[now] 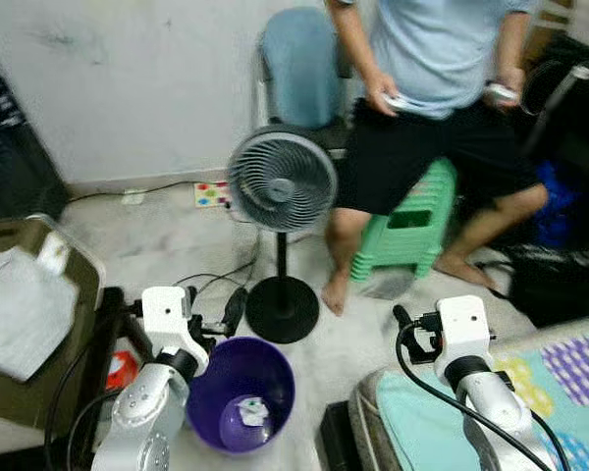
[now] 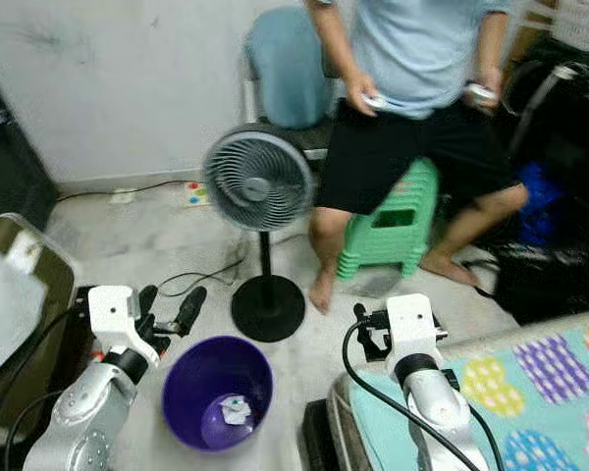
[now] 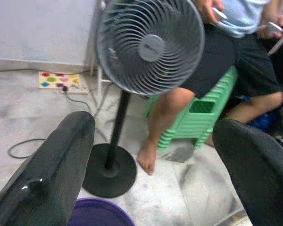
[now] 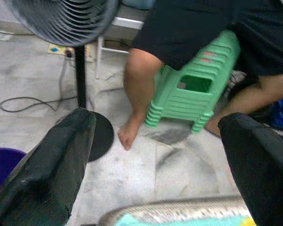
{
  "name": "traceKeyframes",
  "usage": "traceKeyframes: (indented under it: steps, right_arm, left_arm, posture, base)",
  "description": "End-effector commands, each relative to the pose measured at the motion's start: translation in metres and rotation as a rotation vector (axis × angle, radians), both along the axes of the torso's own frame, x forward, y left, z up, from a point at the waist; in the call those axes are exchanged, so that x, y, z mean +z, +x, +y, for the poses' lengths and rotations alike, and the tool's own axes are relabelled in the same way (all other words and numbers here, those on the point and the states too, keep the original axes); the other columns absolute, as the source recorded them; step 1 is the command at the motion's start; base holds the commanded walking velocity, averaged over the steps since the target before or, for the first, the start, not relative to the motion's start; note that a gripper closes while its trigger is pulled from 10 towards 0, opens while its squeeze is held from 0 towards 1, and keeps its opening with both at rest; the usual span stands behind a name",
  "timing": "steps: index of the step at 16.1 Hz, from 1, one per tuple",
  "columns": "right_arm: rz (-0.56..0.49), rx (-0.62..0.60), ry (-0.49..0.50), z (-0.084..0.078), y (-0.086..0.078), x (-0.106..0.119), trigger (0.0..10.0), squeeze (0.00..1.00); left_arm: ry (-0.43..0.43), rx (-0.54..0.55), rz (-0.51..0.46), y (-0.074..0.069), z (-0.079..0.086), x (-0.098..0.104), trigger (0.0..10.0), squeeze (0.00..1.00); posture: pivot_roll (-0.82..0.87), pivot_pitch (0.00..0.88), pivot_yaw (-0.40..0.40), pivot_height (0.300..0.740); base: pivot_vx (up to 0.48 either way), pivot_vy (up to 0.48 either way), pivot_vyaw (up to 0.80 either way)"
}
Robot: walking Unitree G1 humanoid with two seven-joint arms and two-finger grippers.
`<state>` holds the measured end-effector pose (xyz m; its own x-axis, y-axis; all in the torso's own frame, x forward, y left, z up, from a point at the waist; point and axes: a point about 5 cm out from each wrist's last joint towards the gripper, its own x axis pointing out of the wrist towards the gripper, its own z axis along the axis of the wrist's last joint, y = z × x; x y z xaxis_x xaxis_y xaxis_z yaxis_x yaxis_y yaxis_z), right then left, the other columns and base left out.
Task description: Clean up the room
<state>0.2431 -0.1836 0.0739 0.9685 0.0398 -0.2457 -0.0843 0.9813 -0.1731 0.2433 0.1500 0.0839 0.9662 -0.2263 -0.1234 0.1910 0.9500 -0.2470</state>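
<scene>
The round hub of the standing fan carries a small dark logo, too blurred to read.

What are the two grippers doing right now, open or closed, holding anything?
Left gripper: open, holding nothing, above the purple bin.
Right gripper: open, holding nothing, by the bed edge.

I'm looking at a pale marble-patterned floor running up to a scuffed white wall. A standing fan is facing me, a green plastic stool is sitting beside it, and a blue-backed chair is standing behind.
</scene>
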Motion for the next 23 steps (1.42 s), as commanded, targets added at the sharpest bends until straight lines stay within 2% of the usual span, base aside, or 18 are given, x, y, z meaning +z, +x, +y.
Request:
traceKeyframes:
  steps: [1, 10, 23]
  right_arm:
    - [0.001, -0.009, -0.003, -0.0012, 0.0028, 0.0006, 10.0, 0.0]
    - [0.0, -0.015, 0.006, -0.0013, 0.0029, 0.0003, 10.0, 0.0]
    - [0.003, -0.009, 0.006, -0.0013, 0.0015, -0.0001, 10.0, 0.0]
  left_arm:
    - [0.009, 0.001, -0.003, 0.0007, 0.0012, -0.0005, 10.0, 0.0]
    - [0.013, -0.011, -0.005, 0.0017, -0.0018, -0.0003, 10.0, 0.0]
    - [0.018, -0.014, 0.008, 0.0006, -0.0036, -0.0021, 10.0, 0.0]
  posture:
    - [-0.09, 0.0, 0.017, 0.74]
    - [-0.09, 0.0, 0.018, 0.74]
    - [-0.09, 0.0, 0.016, 0.74]
  base:
    - [0.0, 0.0, -0.8]
    - [0.0, 0.0, -0.79]
    - [-0.039, 0.0, 0.0]
